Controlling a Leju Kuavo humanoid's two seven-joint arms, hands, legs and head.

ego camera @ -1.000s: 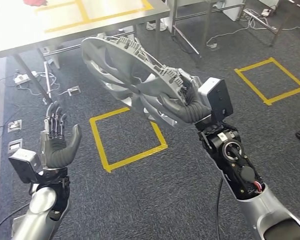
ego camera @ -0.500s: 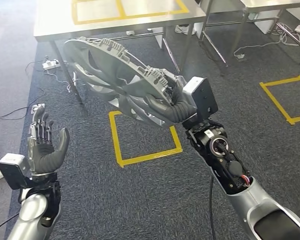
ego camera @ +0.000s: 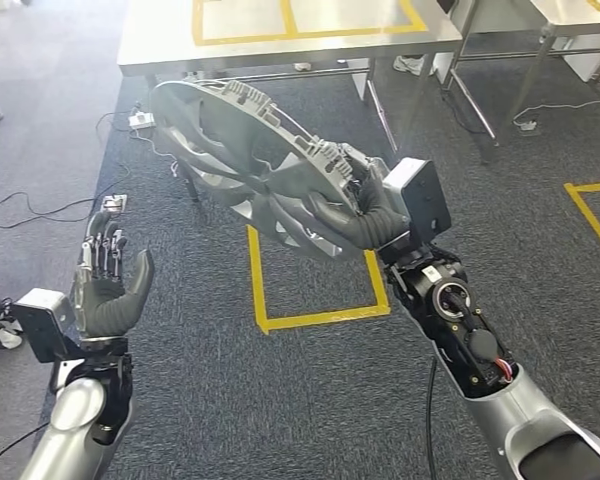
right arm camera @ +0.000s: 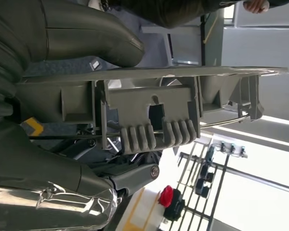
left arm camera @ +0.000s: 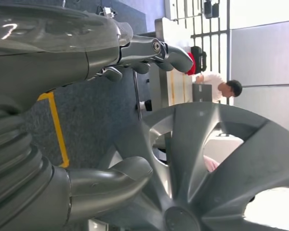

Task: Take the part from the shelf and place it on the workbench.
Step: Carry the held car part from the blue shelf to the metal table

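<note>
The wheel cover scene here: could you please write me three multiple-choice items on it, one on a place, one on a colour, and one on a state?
1. Where is the wheel cover?
A. On the workbench
B. In the right hand, above the carpet
C. On the carpet

2. What colour is the tape square on the carpet?
A. Yellow
B. Red
C. White

3. What state is the left hand in?
A. Holding a cable
B. Gripping the wheel cover's rim
C. Empty, fingers apart

Answers:
1. B, since the right hand grips its rim, short of the workbench.
2. A, as the head view shows yellow strips.
3. C, because it is raised away from the cover with nothing in it.
</note>
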